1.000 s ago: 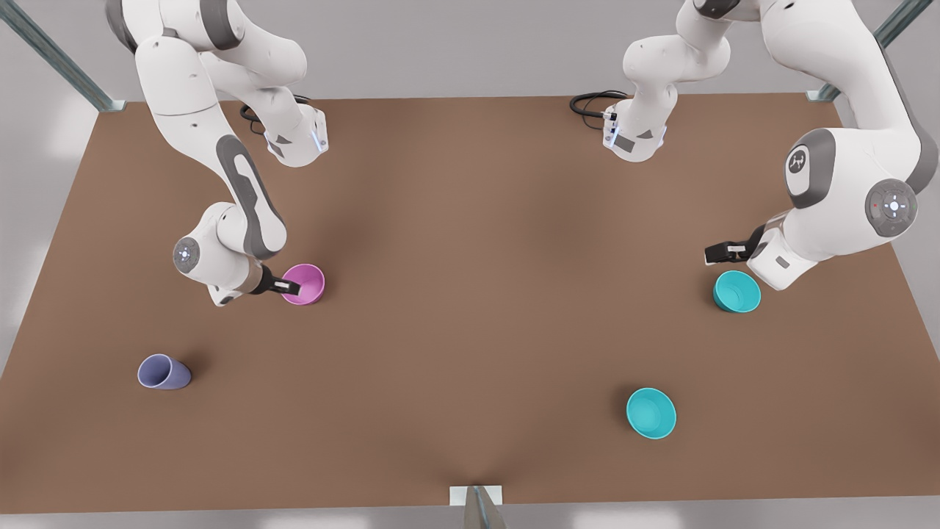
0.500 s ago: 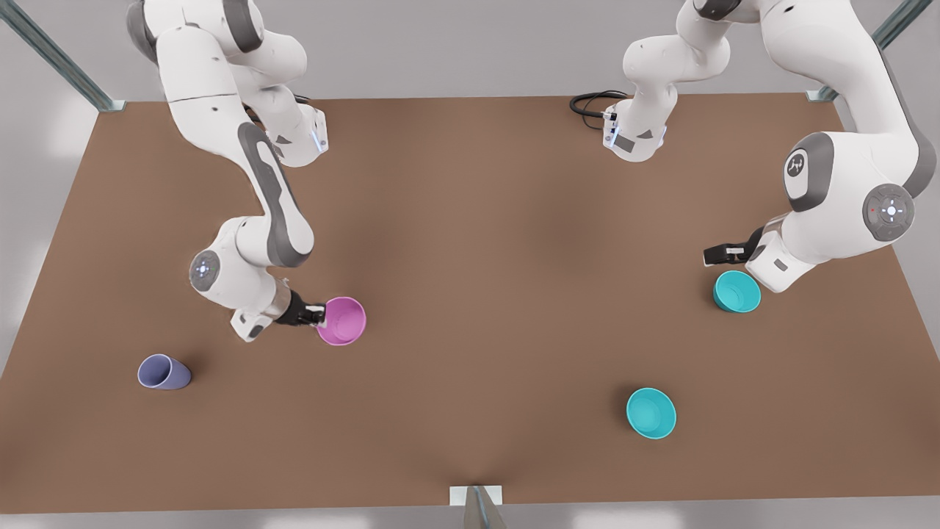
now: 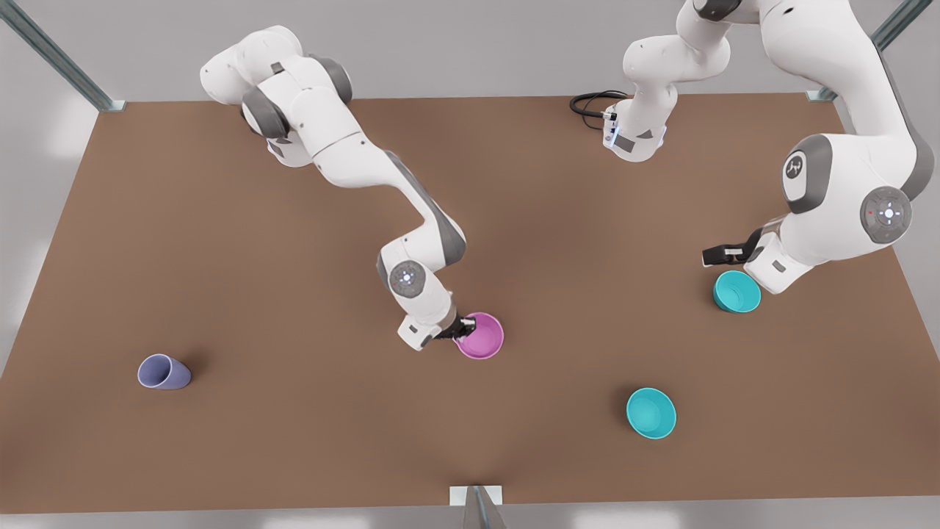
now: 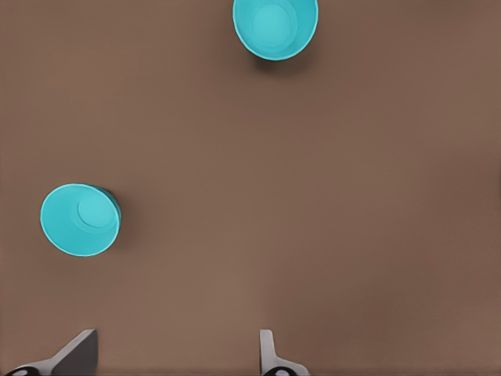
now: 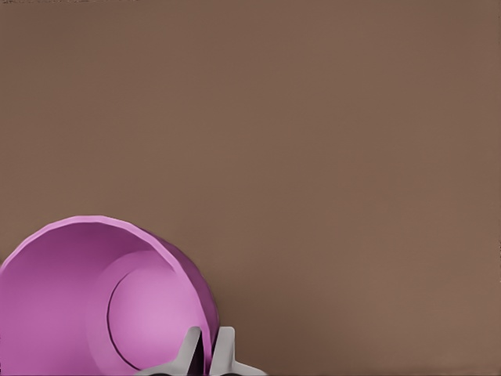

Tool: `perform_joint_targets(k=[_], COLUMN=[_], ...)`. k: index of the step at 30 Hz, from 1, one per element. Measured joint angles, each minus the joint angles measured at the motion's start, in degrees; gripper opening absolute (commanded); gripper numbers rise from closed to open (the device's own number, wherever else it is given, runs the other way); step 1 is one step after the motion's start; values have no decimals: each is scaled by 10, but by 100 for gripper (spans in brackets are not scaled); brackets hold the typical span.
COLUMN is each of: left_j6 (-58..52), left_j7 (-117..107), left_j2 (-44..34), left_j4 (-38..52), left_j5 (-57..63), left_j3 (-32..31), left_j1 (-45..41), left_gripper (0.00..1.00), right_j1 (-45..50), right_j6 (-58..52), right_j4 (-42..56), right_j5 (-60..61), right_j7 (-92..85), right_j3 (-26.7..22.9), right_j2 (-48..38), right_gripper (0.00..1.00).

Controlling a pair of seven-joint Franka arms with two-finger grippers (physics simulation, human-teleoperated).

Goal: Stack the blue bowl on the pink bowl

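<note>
Brown tabletop [image 3: 220,257]: mid-surface, the right tool [image 3: 457,328] pinches the pink bowl [image 3: 481,336] by its rim. Open left tool [image 3: 723,253] hovers by the darker teal bowl [image 3: 736,291]; next it needs the blue bowl [image 3: 651,413], nearer front.

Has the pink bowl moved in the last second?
Yes. Clamped at its rim by the right tool, the pink bowl has travelled toward the front view's right, away from the lavender cup and closer to the blue bowl.
</note>
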Motion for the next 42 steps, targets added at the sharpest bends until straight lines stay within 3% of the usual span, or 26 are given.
perform_joint_targets(k=[1, 2, 4, 8, 12, 15, 17, 20, 22, 24, 34, 35, 36, 37, 39, 40, 42], left_j6=[0, 1, 2, 41, 129, 193, 236, 286, 315, 340, 405, 408, 410, 411, 414, 415, 417], left_j7=[0, 0, -1, -1, -1, -1, 0, 0, 0, 0, 0, 0, -1, -1, -3, -5, -8], left_j2=[4, 13, 54, 257, 352, 405, 426, 438, 439, 440, 477, 477, 478, 478, 478, 478, 478], left_j4=[1, 2, 33, 226, 252, 252, 251, 250, 252, 252, 246, 245, 245, 243, 242, 242, 242], left_j5=[0, 0, -1, -1, -2, -4, -5, -7, -17, -25, -38, -39, -39, -39, -40, -41, -53], left_j3=[0, 0, -1, 0, 0, -2, -5, -16, -16, -17, -21, -22, -22, -23, -27, -29, -32], left_j1=[-1, -3, -6, -4, 9, 6, 3, 3, 11, 15, 2, 2, 2, 2, 2, 2, 2], left_gripper=[100, 100, 100, 100, 100, 100, 100, 100, 100, 100, 100, 97, 83, 80, 47, 37, 30], right_j1=[0, 0, 1, -29, -191, -310, -363, -374, -363, -341, -303, -306, -309, -313, -323, -329, -338], right_j6=[1, 2, 6, -12, -171, -274, -315, -393, -428, -440, -466, -467, -468, -468, -469, -470, -470], right_j4=[1, 0, 0, -1, -6, -2, 22, 5, -123, -198, -209, -209, -209, -210, -211, -211, -213], right_j5=[-4, -7, -9, -12, -22, -73, -93, -107, -123, -150, -192, -193, -193, -194, -194, -194, -194], right_j7=[18, 35, 66, 118, 112, 43, -20, -97, -129, -149, -220, -225, -230, -235, -243, -247, -254], right_j3=[0, 0, 0, -1, -13, -38, -40, -40, -38, -36, -34, -34, -34, -34, -34, -34, -34], right_j2=[1, 2, 3, -50, -147, -149, -166, -277, -408, -478, -490, -490, -490, -490, -490, -490, -490], right_gripper=[58, 100, 100, 100, 100, 100, 100, 100, 100, 100, 100, 100, 100, 100, 100, 100, 100])
